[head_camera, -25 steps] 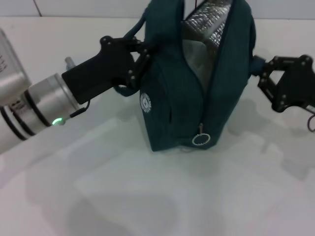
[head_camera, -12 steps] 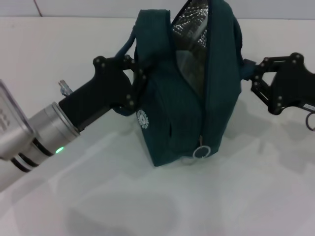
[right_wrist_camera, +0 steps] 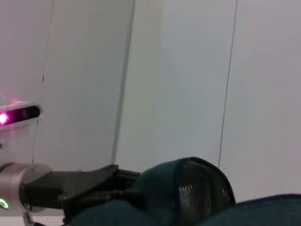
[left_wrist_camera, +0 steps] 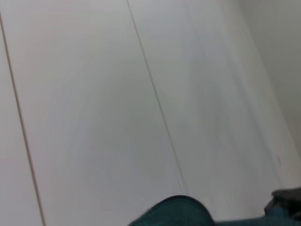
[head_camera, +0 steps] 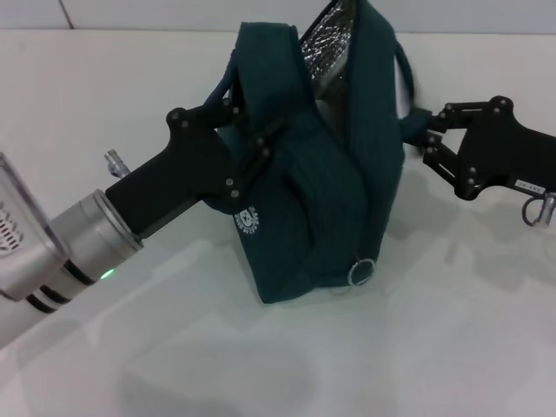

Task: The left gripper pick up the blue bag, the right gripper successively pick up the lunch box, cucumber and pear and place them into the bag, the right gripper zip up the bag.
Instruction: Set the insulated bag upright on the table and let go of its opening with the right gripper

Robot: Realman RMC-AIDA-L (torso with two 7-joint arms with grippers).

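Note:
The blue bag (head_camera: 326,191) hangs tilted over the middle of the white table, its top gaping so the silver foil lining (head_camera: 328,39) shows. The white round logo (head_camera: 250,219) faces me and the metal ring zip pull (head_camera: 360,274) dangles low at the front seam. My left gripper (head_camera: 261,143) is shut on the bag's left side by a loop handle. My right gripper (head_camera: 419,132) is against the bag's right side, its tip hidden by the fabric. The right wrist view shows the bag (right_wrist_camera: 197,197) and the left gripper (right_wrist_camera: 89,186). The lunch box, cucumber and pear are out of view.
The white table (head_camera: 434,347) stretches around and below the bag. A pale panelled wall fills both wrist views. A bit of teal fabric (left_wrist_camera: 174,214) shows at the edge of the left wrist view.
The bag has sunk and leaned over, with its base swinging left. The left gripper has shifted right and lower with it. The right gripper has closed in leftward on the bag's right side.

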